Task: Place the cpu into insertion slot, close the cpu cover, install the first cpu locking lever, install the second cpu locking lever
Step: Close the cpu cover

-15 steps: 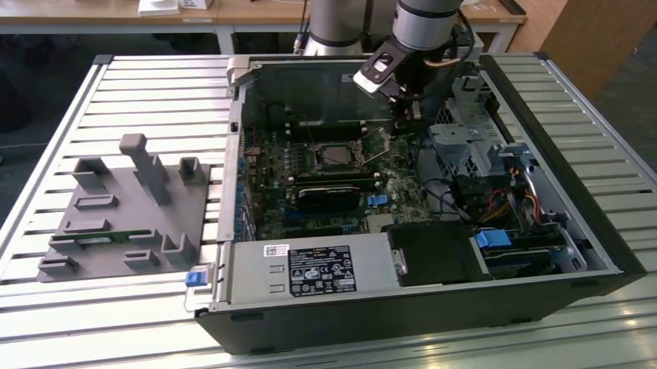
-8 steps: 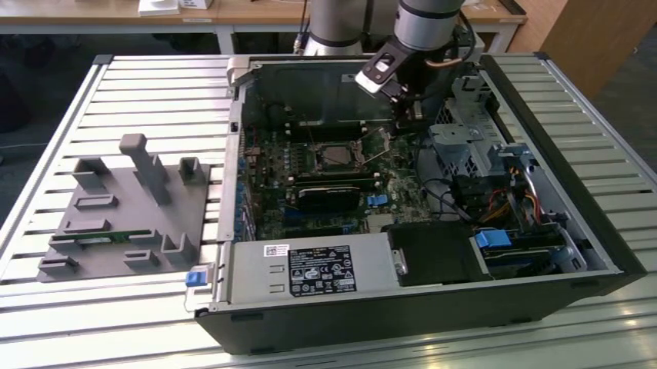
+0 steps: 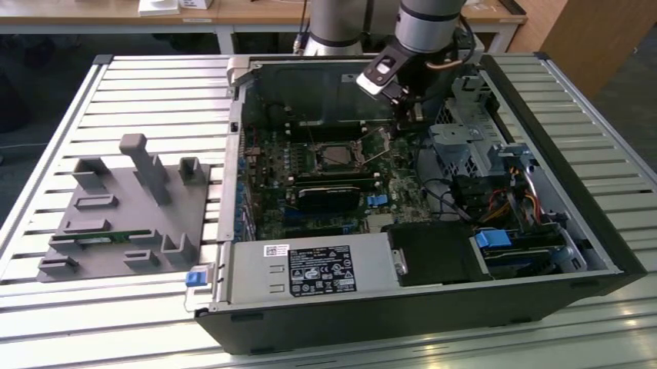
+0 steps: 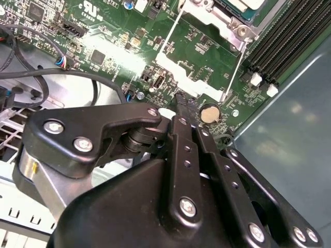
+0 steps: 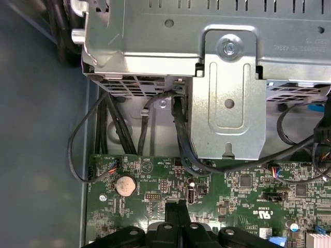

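The cpu (image 3: 335, 156) lies in the socket in the middle of the green motherboard (image 3: 308, 192). In the second wrist view, part of the silvery cpu cover (image 4: 209, 14) frames the cpu's dull metal top (image 4: 243, 5). Two thin wire locking levers slant away from the socket, one (image 4: 168, 33) on the nearer side and one (image 4: 234, 67) by the memory slots. My gripper (image 3: 415, 115) hangs over the board to the exterior view's right of the socket, near the drive cage. Its black fingers (image 4: 182, 111) are shut together with nothing between them, tips just above the board beside the coin battery (image 4: 208, 113).
The open computer case (image 3: 575, 154) stands on a slatted metal table (image 3: 154, 100). A metal drive cage (image 5: 227, 77) with black cables (image 5: 178, 129) rises close by the fingertips. The power supply (image 3: 308, 269) fills the case's near end. A grey parts fixture (image 3: 123, 207) stands at the exterior view's left.
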Available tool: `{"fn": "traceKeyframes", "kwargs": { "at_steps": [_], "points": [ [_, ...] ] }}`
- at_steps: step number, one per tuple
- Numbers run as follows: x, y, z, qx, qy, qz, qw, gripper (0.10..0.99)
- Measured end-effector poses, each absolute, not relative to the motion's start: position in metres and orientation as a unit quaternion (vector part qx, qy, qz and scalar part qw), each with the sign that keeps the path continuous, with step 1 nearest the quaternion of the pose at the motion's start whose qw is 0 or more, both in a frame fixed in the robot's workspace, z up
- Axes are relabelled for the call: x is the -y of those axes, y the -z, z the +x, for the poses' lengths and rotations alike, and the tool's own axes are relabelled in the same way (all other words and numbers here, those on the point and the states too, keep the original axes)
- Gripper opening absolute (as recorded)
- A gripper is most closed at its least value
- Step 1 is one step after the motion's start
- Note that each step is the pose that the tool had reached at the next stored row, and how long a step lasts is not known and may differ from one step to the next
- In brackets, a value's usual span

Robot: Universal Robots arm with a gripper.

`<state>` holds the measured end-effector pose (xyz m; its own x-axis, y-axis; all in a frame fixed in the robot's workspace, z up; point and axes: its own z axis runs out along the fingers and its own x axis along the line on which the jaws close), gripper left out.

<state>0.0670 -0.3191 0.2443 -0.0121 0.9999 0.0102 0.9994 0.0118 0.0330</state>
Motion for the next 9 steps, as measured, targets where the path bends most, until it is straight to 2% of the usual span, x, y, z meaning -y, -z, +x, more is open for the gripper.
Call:
{"fn": "traceKeyframes", "kwargs": {
  "at_steps": [9],
  "points": [
    [0.3186, -0.2393, 0.0676, -0.711, -0.014, 0.703, 0.007, 0.106]
  ]
}}
